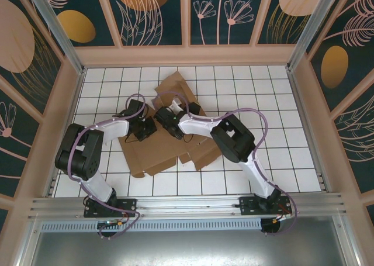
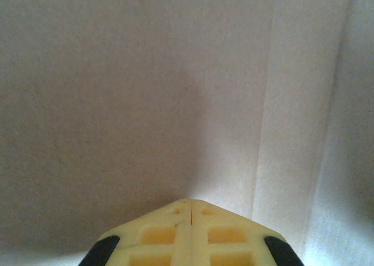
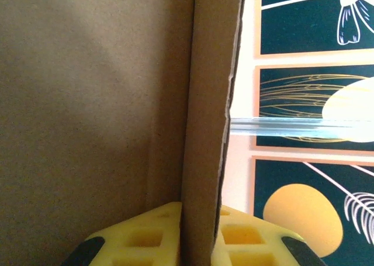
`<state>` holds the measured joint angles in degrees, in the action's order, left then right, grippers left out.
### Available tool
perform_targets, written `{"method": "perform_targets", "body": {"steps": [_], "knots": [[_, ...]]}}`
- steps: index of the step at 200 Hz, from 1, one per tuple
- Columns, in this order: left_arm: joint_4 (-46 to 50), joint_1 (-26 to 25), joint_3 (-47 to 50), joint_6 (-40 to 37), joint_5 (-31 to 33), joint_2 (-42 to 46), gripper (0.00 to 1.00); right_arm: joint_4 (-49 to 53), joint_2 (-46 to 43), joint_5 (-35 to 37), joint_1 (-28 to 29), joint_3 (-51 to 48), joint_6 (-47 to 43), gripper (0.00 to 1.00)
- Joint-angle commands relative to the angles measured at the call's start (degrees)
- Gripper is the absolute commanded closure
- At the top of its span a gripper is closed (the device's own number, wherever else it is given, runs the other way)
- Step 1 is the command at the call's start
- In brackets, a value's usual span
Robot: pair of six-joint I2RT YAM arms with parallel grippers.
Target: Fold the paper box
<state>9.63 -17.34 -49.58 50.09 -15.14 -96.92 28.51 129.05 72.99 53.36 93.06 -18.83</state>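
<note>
Right wrist. Right gripper (image 3: 201,216): narrow, clamped on a flap (image 3: 210,102) of the box (image 3: 87,114), one yellow finger on either side of the cardboard. Flap edge-on and upright, straight ahead of the fingertips. Broad panel to the left of it, joined at a crease. Patterned wall (image 3: 304,178) to the right, well beyond.

Left wrist. Left gripper (image 2: 191,204): fully closed, nothing between the fingers. Tips at or just short of a flat face of the box (image 2: 146,90); contact impossible to confirm. Crease (image 2: 263,131) ahead and to the right.

Top external. Left gripper (image 1: 142,127) and right gripper (image 1: 170,121) close together over the middle of the box (image 1: 158,158). Cardboard spread beneath and around both, reaching past them on the far and near sides, irregular die-cut outline, mostly flat on the table (image 1: 263,102).

Progress, as a judgement: early. Done: one flap stood up and gripped, the sheet apparently pinned alongside. Not yet done: remaining sides raised, tabs tucked, any closed box shape. Bulk of the folding left.
</note>
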Motion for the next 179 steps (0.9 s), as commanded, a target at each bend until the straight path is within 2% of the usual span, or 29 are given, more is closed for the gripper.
{"method": "perform_targets", "body": {"steps": [1, 11, 19, 34, 60, 68, 84, 111, 133, 153, 167, 179], "knots": [[-2.16, 1.62, 0.67, 1.06, -1.53, 3.12, 1.00, -7.52, -11.31, -12.61, -0.24, -0.16, -1.71, 0.87], [-2.20, 1.67, 0.24, 1.22, -2.46, 3.23, 1.00, -4.68, -14.00, -24.99, -1.09, 0.42, -1.01, 0.86], [-2.52, 1.66, 0.08, 1.63, -3.84, 3.06, 1.00, -6.62, -15.49, -29.45, -1.52, -1.23, -3.70, 0.86], [-3.39, 1.64, -0.46, 1.99, -6.08, 3.34, 1.00, -9.69, -15.09, -29.91, -2.61, -3.05, -8.63, 0.86], [-5.50, 1.65, -1.31, 0.96, -7.00, 8.53, 1.00, -11.80, -14.42, -29.02, -6.03, -3.37, -9.14, 0.89], [-6.70, 1.67, -1.22, 0.90, -7.02, 10.60, 0.95, -15.25, -15.72, -29.92, -6.93, -4.77, -10.26, 0.89], [-8.22, 1.68, -1.51, 1.07, -7.44, 12.85, 0.88, -17.91, -17.97, -36.99, -8.62, -6.13, -11.97, 0.86], [-6.86, 1.62, -3.30, -0.43, -7.97, 11.71, 0.87, -14.36, -18.94, -53.30, -12.33, -5.76, -16.83, 0.80], [-7.01, 1.65, -3.99, -1.28, -8.24, 10.17, 0.87, -16.88, -18.96, -55.78, -13.17, -7.40, -20.04, 0.83], [-7.72, 1.69, -5.60, -1.04, -9.11, 8.91, 0.87, -19.51, -18.17, -55.30, -13.59, -8.54, -22.74, 0.83], [-6.94, 1.70, -7.66, -1.35, -9.25, 7.87, 0.85, -19.02, -17.40, -58.70, -14.79, -7.96, -24.06, 0.78], [-6.08, 1.71, -8.60, -2.01, -8.58, 7.25, 0.82, -19.84, -16.00, -58.61, -15.93, -6.67, -23.94, 0.60]]}}
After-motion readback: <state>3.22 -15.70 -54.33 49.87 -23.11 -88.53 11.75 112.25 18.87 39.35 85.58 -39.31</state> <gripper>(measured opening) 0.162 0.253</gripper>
